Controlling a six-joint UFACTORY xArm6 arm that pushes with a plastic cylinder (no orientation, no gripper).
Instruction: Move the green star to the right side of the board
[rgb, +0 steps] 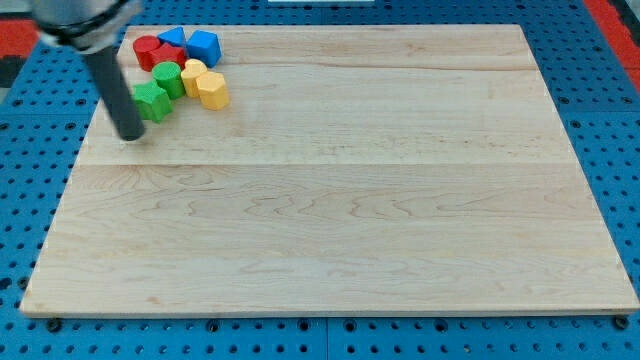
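The green star lies near the board's top left corner, at the lower left of a tight cluster of blocks. My tip rests on the board just below and to the left of the green star, close to it or touching its left edge. A second green block sits just above and right of the star. Two yellow blocks lie to the right of it. Red blocks and blue blocks sit at the top of the cluster.
The wooden board lies on a blue perforated table. The arm's dark rod rises from the tip toward the view's top left.
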